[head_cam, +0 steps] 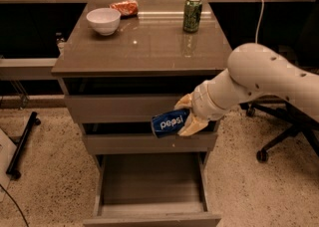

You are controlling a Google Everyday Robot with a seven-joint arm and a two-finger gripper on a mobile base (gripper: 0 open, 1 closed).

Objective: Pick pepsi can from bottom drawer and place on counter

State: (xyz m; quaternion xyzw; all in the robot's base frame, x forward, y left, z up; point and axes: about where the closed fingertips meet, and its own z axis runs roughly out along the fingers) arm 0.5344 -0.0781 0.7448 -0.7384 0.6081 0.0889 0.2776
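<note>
My gripper [185, 115] is shut on the pepsi can [170, 123], a dark blue can with white lettering. It holds the can lying on its side in the air, in front of the two upper drawer fronts. The bottom drawer [152, 180] is pulled open below it, its plain grey inside showing. The counter [144, 44] is the glossy grey-brown top of the cabinet, above and behind the can. My white arm reaches in from the right.
On the counter stand a white bowl [103, 20] at the back left, a red-orange snack bag [125, 7] behind it, and a green can [192, 14] at the back right. An office chair base [279, 131] is on the floor to the right.
</note>
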